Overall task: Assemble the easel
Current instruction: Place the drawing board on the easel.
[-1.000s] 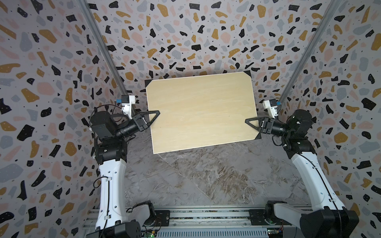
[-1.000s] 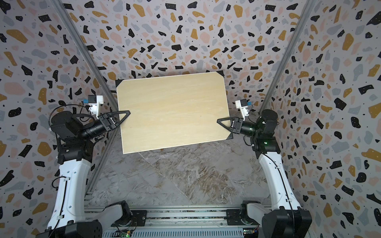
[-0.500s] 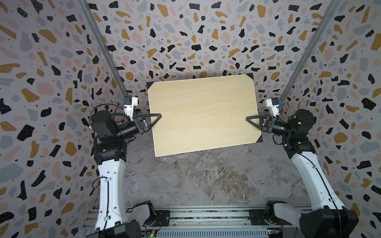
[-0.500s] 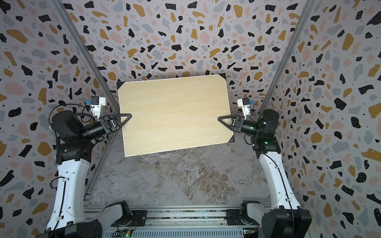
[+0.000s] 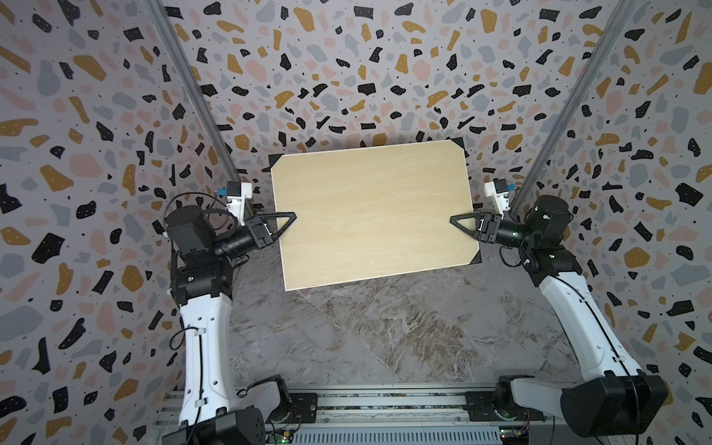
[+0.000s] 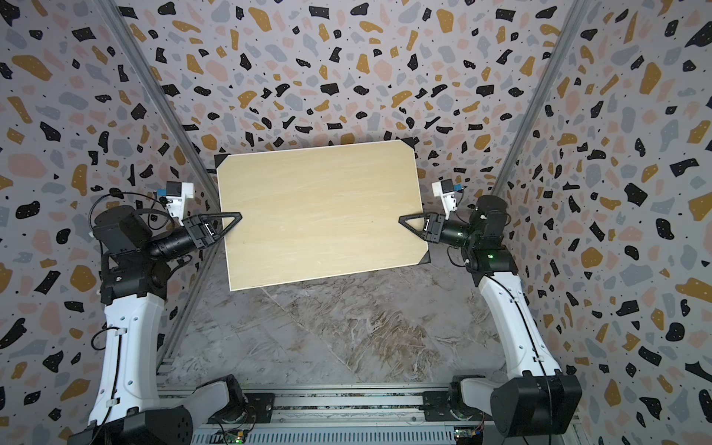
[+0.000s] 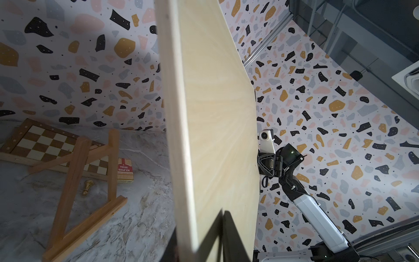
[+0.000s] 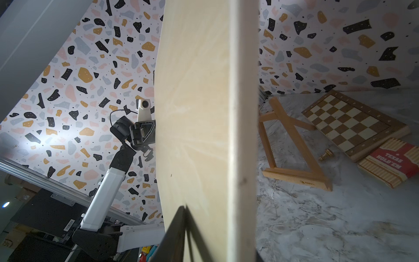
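Note:
The easel (image 7: 74, 181) stands upright on the marble table, a honey-brown slatted frame also seen in the right wrist view (image 8: 292, 140). In both top views it is hidden under the large pale board (image 5: 373, 215) (image 6: 323, 215) with black corners. That board hangs above the back of the table, slightly skewed. My left gripper (image 5: 287, 221) is shut on the board's left edge and my right gripper (image 5: 458, 223) is shut on its right edge. In each wrist view a dark finger (image 7: 231, 238) (image 8: 176, 231) lies flat against the board's face.
A checkered chessboard box (image 7: 45, 145) (image 8: 347, 124) lies beside the easel. A red Texas Hold'em card box (image 7: 125, 169) (image 8: 390, 165) and a small golden chess piece (image 7: 87, 187) (image 8: 326, 155) sit close by. Terrazzo walls enclose three sides.
The board and both grippers drifted slightly right and down, then back left. Both grips on the board's edges are unchanged.

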Available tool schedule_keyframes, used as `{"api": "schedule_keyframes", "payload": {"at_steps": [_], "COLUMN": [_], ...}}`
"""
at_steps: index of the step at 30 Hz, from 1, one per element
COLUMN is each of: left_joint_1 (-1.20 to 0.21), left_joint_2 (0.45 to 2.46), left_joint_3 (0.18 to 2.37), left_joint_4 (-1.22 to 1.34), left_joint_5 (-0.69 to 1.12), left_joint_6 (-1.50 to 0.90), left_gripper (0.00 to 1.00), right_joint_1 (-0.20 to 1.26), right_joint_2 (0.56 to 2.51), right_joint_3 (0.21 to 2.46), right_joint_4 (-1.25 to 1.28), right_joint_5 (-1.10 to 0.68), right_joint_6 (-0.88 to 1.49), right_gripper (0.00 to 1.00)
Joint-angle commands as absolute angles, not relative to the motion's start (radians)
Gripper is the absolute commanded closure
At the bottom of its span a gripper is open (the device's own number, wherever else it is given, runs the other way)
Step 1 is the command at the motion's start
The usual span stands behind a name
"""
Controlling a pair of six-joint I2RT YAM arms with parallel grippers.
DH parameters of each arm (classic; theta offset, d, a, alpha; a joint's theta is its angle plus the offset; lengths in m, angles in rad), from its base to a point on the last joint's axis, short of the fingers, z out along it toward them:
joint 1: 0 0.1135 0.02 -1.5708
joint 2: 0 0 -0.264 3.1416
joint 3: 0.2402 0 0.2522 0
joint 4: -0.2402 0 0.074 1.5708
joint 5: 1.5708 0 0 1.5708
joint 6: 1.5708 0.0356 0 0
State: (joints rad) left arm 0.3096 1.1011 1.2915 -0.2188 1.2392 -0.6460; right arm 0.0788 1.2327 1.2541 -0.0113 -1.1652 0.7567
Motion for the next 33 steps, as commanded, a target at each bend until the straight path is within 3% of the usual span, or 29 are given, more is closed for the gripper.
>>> {"api": "schedule_keyframes", "payload": {"at_steps": [1, 12, 33], "left_joint_1": [0.287, 0.274, 0.222], "left_joint_2": [1.059, 1.028, 1.063], "left_joint_3": [1.306, 1.205, 1.041], "left_joint_4": [-0.073, 0.053, 0.284], "left_joint_5": [1.115, 0.988, 0.792], "left_joint_6": [-0.49, -0.424, -0.19], "left_gripper": [1.0, 1.0, 1.0], "right_joint_1": [0.133, 0.168, 0.326], "right_joint_2": [1.202, 1.25, 1.558], "right_joint_3": [1.301, 1.236, 1.323], "right_joint_4": [0.015, 0.141, 0.29], "right_joint_5": [-1.136, -0.993, -0.944], "right_joint_6": [0.615, 0.506, 0.097], "right_gripper": [0.83, 0.88, 0.92]}}
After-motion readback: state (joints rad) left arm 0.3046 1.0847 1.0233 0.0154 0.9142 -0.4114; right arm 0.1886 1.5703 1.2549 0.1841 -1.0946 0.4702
